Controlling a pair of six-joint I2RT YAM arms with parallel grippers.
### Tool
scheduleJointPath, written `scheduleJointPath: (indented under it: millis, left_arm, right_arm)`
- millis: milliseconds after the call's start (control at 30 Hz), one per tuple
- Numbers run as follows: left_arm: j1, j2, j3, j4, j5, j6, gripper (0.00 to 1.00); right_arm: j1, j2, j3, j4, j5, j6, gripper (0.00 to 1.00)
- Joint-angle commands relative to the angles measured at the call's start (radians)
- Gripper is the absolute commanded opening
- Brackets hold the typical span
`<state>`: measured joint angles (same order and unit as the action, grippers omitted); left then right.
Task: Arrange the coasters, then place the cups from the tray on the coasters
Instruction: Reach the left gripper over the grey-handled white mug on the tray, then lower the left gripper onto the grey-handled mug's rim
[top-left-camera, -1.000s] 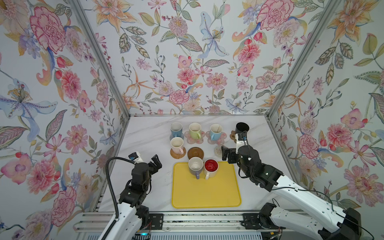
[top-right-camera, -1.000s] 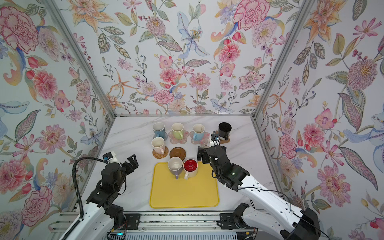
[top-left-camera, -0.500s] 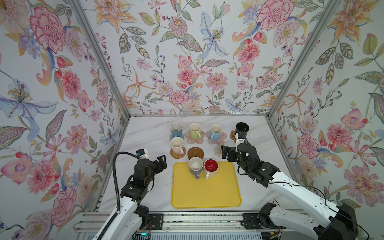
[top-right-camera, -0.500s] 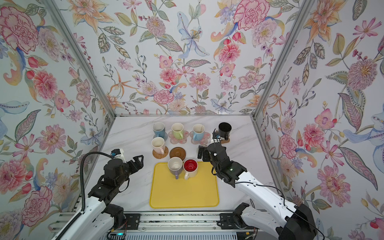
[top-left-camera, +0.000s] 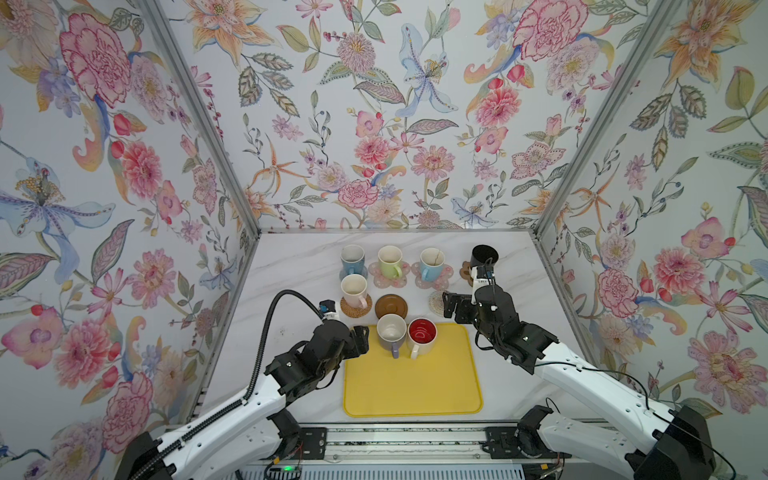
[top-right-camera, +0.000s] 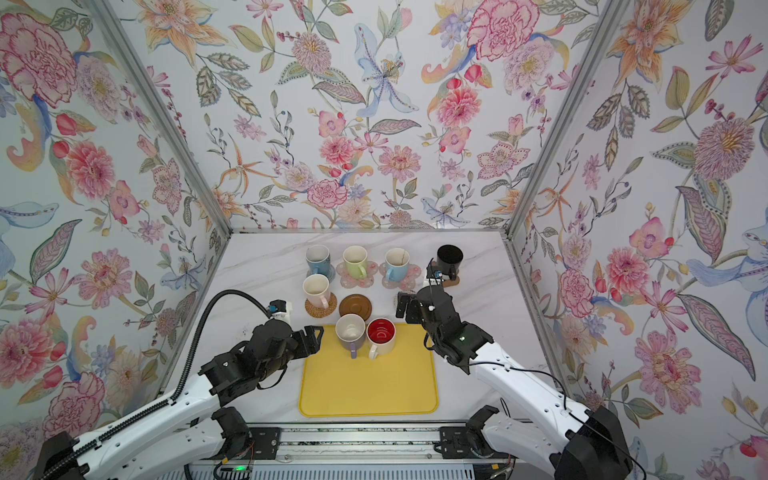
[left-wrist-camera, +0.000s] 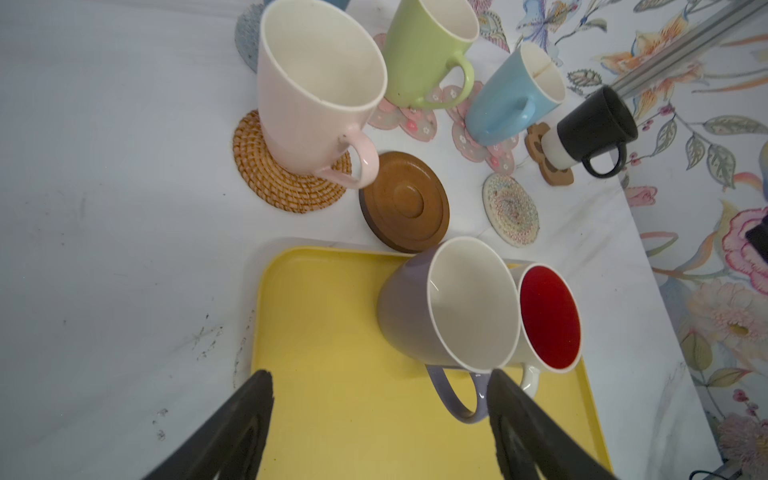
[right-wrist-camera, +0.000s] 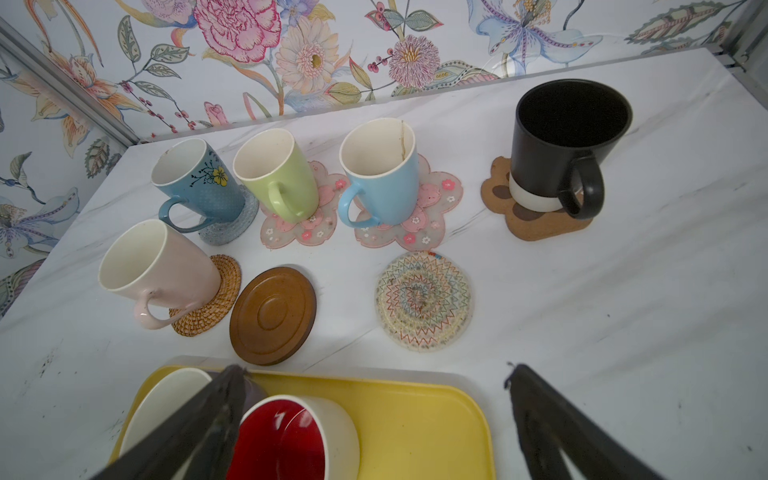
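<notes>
no readable text, brand, number or sign in any view — nothing legible on the cups (right-wrist-camera: 378, 174), the coasters (right-wrist-camera: 424, 301) or the tray (right-wrist-camera: 415, 415). closest thing to a marking is the yellow flower sprig painted on the dark blue mug (right-wrist-camera: 208, 195) — a picture, no lettering.

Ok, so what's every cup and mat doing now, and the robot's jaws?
Lilac cup: upright on yellow tray.
Red-inside cup: upright on tray.
Pink cup: on rattan coaster.
Dark blue cup: on knit coaster.
Green cup: on one flower coaster.
Light blue cup: on other flower coaster.
Black cup: on paw coaster.
Wooden coaster: bare.
Patterned round coaster: bare.
Left gripper: jaws open, holding nothing.
Right gripper: jaws open, holding nothing.
</notes>
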<state>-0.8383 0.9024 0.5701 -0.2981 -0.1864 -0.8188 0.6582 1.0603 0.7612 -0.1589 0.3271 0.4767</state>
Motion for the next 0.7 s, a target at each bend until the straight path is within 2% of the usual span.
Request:
scheduleJointPath:
  millis: [0,133,233,467,667]
  left_arm:
    - [-0.077,0.084,0.074,-0.065,-0.098,-0.047,0.80]
    - [-0.182,0.180,0.158,-0.116,-0.171,-0.071,0.79]
    - [-0.230,0.241,0.196,-0.122,-0.174,-0.090,0.79]
    - [-0.264,0.383,0.273,-0.152,-0.131,-0.085,0.77]
    - [-0.280,0.449,0.313,-0.166,-0.111,-0.087,0.75]
  right_arm:
    - [-0.008,-0.022,-0.020,0.016,-0.008,0.015,0.99]
    - [-0.015,-0.047,-0.031,0.003,-0.005,0.018,0.99]
    - [-0.019,-0.068,-0.047,-0.003,-0.003,0.024,0.99]
    - [-0.033,-0.085,-0.065,-0.005,-0.022,0.032,0.99]
    - [-0.040,-0.098,-0.082,-0.005,-0.024,0.039,0.99]
